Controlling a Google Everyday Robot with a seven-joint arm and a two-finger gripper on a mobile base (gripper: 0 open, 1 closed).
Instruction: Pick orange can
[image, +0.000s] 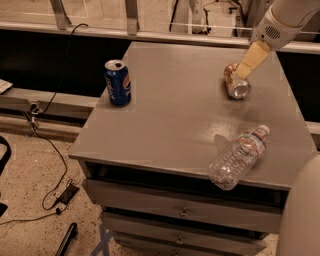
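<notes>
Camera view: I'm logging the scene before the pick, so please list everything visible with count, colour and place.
orange can: one, orange-copper with a silver end, lying on its side at the far right of the table top.
blue can: one, blue, upright at the left of the table top.
plastic bottle: one, clear, lying on its side at the front right edge.
table: one, grey, centre of the view.
drawers: at least two, grey, below the table top.
cables: black, on the floor at left.
arm: two parts, white, top right corner and bottom right edge.
gripper: one, beige, over the orange can; whether it touches cannot be told.
</notes>
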